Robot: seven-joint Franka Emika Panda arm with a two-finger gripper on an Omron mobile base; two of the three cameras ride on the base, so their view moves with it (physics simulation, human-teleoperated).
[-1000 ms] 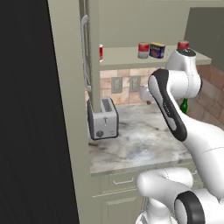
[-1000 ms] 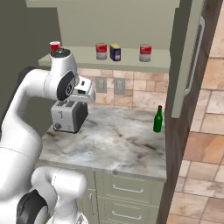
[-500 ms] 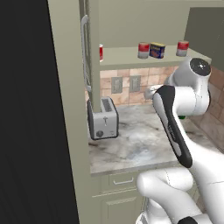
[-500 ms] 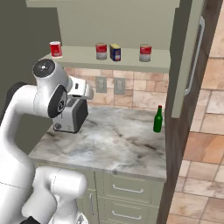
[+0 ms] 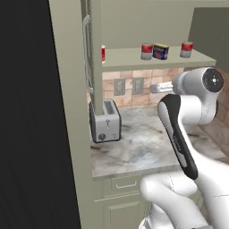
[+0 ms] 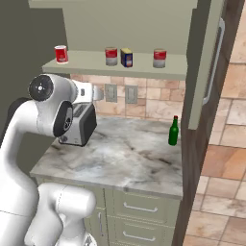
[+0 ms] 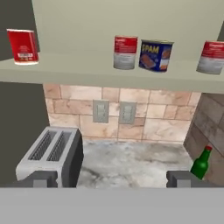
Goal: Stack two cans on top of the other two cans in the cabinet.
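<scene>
Four cans: I see all four standing apart on the cabinet shelf (image 7: pixel 109 72), none stacked.
Far left: red can with white band (image 7: pixel 22 46), well apart from the others.
Middle: red-topped grey can (image 7: pixel 125 52) just beside the dark blue tin (image 7: pixel 155 55).
Far right: another red-topped can (image 7: pixel 212 57).
Gripper (image 7: pixel 113 179): my jaws are spread wide, grasping nothing, below the shelf, over the counter.
Progress: I judge nothing done; both stacks remain to be made.
Counter: toaster (image 7: pixel 50 154), green bottle (image 7: pixel 202 163).
</scene>
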